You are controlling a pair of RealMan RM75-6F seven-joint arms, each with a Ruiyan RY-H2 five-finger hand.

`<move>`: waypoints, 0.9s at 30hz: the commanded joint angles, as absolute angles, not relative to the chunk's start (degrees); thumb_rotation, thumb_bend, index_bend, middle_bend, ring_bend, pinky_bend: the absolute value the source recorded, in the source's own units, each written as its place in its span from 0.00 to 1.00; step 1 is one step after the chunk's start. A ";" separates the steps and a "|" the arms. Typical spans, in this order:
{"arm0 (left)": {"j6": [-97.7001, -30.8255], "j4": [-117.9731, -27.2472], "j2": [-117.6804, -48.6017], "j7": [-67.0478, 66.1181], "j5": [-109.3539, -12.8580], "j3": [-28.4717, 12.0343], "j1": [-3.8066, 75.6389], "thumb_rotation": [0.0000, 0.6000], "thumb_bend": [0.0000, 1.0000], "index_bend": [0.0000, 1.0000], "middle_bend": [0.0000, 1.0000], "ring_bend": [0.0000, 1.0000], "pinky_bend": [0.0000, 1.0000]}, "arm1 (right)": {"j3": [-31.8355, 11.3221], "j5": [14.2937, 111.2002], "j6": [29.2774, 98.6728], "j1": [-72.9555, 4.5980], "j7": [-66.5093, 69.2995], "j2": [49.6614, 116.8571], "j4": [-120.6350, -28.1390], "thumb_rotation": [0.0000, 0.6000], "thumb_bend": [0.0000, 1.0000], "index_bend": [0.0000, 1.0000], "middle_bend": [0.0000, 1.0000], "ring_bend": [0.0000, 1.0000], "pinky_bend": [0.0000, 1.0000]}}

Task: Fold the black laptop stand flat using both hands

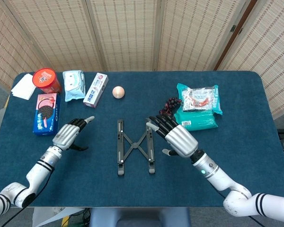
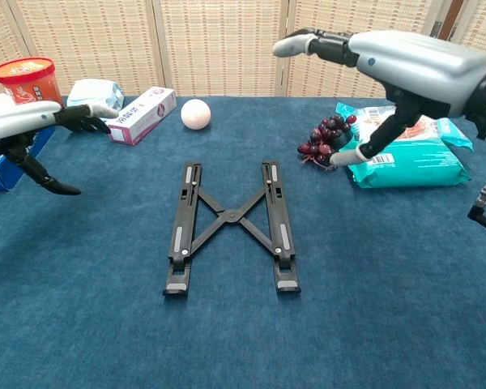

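At the far left of the blue table (image 1: 236, 118) a white napkin (image 1: 22, 87) lies by the edge, with a red tub (image 1: 47, 80) just beside it and a box of Oreo biscuits (image 1: 46, 112) in front of the tub; next come a pale blue wipes packet (image 1: 74, 85) and a white and pink carton (image 1: 96, 89) lying side by side. My left hand (image 1: 70, 133) hangs above the cloth in front of the biscuit box, well apart from the stand, palm down with its fingers (image 2: 83, 119) stretched forward and spread and the thumb dropped away beneath them, and it has hold of nothing. A small pale ball (image 1: 118, 91) sits further back, near the carton. In the middle of the table, between my two hands, the black laptop stand (image 1: 135, 146) lies flat on the cloth, its two long rails parallel and the crossed braces forming an X between them, with neither hand touching it. My right hand (image 1: 176, 137) floats just to the right of the stand's right rail, raised off the table in the chest view, fingers (image 1: 157, 124) extended and apart, thumb hanging down, and nothing is in its grasp. Behind it a bunch of dark grapes (image 1: 169, 107) rests against a teal packet (image 1: 197, 119), and a clear snack bag (image 1: 199, 98) lies on top of that packet
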State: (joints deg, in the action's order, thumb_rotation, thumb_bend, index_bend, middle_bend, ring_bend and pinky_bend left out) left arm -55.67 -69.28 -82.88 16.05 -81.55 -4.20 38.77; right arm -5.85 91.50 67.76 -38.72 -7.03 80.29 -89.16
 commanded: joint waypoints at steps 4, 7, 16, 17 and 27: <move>-53.60 -67.43 -86.84 11.44 -78.38 -6.19 40.33 1.00 0.12 0.00 0.13 0.12 0.11 | -5.64 86.24 66.10 -37.12 -15.03 84.36 -89.73 1.00 0.02 0.00 0.00 0.00 0.01; -52.75 -66.93 -88.48 9.68 -77.20 -6.77 40.86 1.00 0.12 0.00 0.13 0.11 0.10 | -5.79 83.94 65.48 -36.67 -17.26 86.12 -89.62 1.00 0.02 0.00 0.00 0.00 0.01; -50.02 -66.55 -91.29 8.30 -74.72 -8.35 42.46 1.00 0.12 0.00 0.12 0.10 0.09 | -4.50 82.14 64.66 -35.62 -18.70 91.58 -84.62 1.00 0.02 0.00 0.00 0.00 0.01; -49.67 -66.26 -91.75 8.27 -74.52 -8.45 42.67 1.00 0.12 0.00 0.12 0.10 0.09 | -4.33 82.23 64.46 -35.68 -18.97 92.44 -83.58 1.00 0.02 0.00 0.00 0.00 0.01; -48.34 -63.63 -94.42 7.75 -73.73 -9.08 43.82 1.00 0.12 0.00 0.12 0.10 0.09 | -4.04 84.75 64.41 -36.66 -19.71 98.55 -74.48 1.00 0.02 0.00 0.00 0.00 0.01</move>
State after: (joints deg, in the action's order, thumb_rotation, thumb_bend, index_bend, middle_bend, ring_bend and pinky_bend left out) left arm -48.41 -63.82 -94.25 7.76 -73.80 -9.01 43.74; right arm -3.97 84.55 64.65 -36.41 -19.66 97.62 -75.53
